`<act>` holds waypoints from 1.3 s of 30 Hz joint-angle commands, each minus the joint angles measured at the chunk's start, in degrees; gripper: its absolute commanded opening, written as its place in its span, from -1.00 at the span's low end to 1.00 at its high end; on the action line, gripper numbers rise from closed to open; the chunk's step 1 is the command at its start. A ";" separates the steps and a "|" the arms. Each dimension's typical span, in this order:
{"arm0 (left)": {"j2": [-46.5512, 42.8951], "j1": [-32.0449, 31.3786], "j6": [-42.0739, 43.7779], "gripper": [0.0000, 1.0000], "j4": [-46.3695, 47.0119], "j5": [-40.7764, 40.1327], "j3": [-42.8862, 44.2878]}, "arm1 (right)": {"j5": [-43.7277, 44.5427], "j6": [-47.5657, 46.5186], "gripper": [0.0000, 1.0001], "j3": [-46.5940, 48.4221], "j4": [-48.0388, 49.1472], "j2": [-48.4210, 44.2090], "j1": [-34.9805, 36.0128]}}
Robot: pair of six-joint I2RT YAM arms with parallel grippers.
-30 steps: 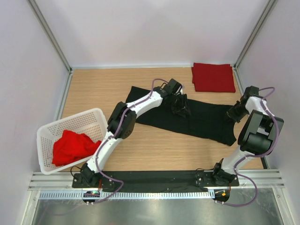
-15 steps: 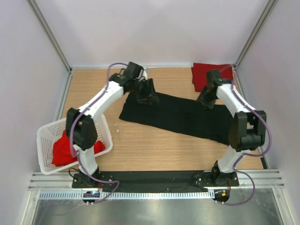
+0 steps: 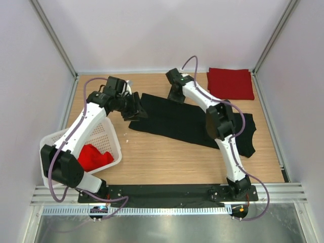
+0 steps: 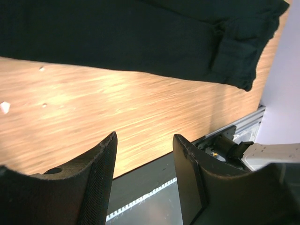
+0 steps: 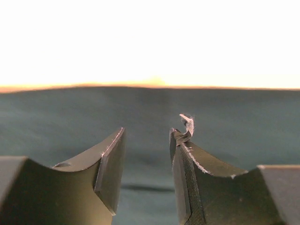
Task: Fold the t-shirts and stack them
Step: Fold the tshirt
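The black t-shirt [image 3: 167,119] lay as a long band slanting across the table [image 3: 167,164], one end toward the far left and the other near the right edge. I judged it was spread that way so its ends could next be folded inward. My left gripper [image 3: 135,110] hung just beside the band's left end, jaws well apart and nothing between them. Its wrist camera showed bare wood and the table's front edge, with the dark cloth beyond the fingers. My right gripper [image 3: 174,95] sat low at the far edge of the same shirt, jaws parted to a moderate gap and likewise empty, a wisp of pale fluff [image 5: 187,123] clinging to one fingertip. The folded red t-shirt [image 3: 230,83] rested in the far right corner, apart from the black one, probably as the base of the stack. A crumpled red t-shirt [image 3: 93,157] waited in the white basket [image 3: 55,144] at the near left, partly masked by my left arm. My right forearm crossed the band's right half and hid the cloth beneath it. The right wrist view was washed out above the cloth, so I could not tell whether those fingertips touched the shirt or only hovered over it.
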 commanded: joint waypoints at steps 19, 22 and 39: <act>-8.99 6.20 5.37 0.08 -4.60 0.30 -3.26 | -1.20 -9.91 -0.03 1.93 -3.16 5.44 16.49; -8.55 6.55 5.29 0.08 -4.07 1.35 -2.99 | -3.84 -11.33 -0.03 -8.08 -1.50 0.08 19.22; -8.81 6.82 3.71 0.08 -0.82 4.34 -5.10 | 12.05 16.14 0.79 -29.24 -12.13 -34.18 -1.22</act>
